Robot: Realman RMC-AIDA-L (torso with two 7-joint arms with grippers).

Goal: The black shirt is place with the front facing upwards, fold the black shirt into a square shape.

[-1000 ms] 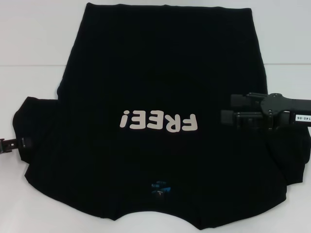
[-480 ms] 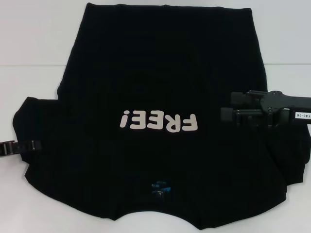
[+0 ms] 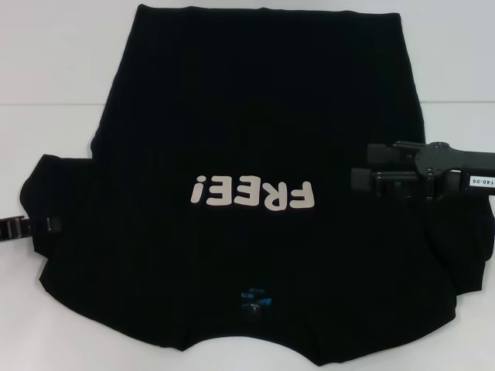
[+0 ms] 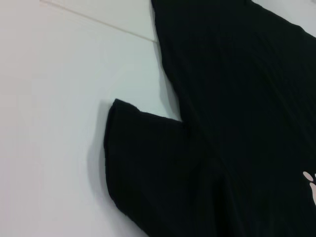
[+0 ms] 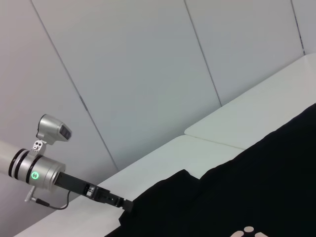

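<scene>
Hovering over the shirt at 3 o'clock, right gripper has fingers parted, holding nothing. Left gripper at sleeve edge, 9 o'clock, grip unclear; it has backed outward since 0.5 s ago. Shirt flat on table, centre.
</scene>
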